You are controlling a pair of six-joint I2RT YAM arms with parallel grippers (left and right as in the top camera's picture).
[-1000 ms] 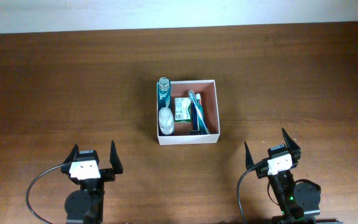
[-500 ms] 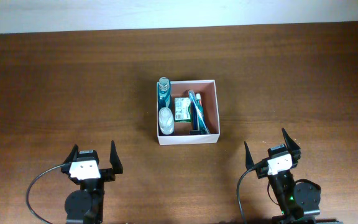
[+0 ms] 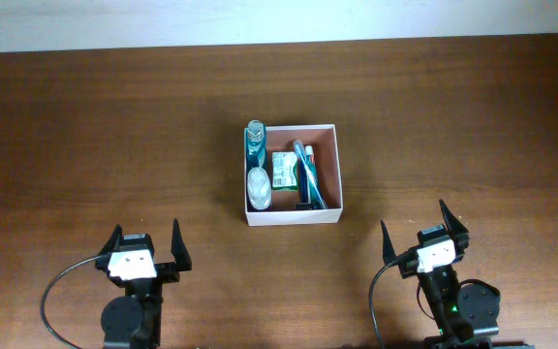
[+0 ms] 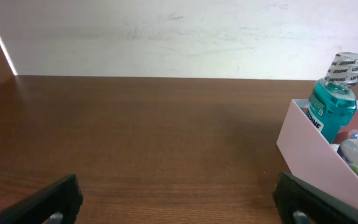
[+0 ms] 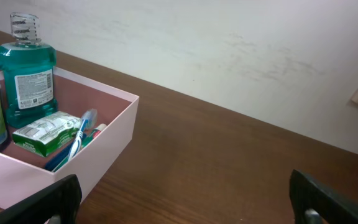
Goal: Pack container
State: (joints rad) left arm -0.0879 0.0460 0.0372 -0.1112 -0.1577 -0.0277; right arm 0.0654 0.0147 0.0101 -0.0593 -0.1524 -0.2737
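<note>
The container (image 3: pixel 327 165), a square white-walled box with a reddish-brown inside, sits at the table's middle. It holds a teal mouthwash bottle (image 3: pixel 255 142), a clear round item (image 3: pixel 259 187), a green packet (image 3: pixel 283 169) and a blue toothbrush (image 3: pixel 304 174). The box also shows in the left wrist view (image 4: pixel 309 149) and the right wrist view (image 5: pixel 98 155). My left gripper (image 3: pixel 144 242) is open and empty near the front left. My right gripper (image 3: pixel 421 225) is open and empty near the front right. Both are well short of the box.
The brown wooden table (image 3: pixel 114 136) runs to a white wall at the back (image 3: pixel 260 19). Black cables (image 3: pixel 61 291) loop by each arm's base at the front edge.
</note>
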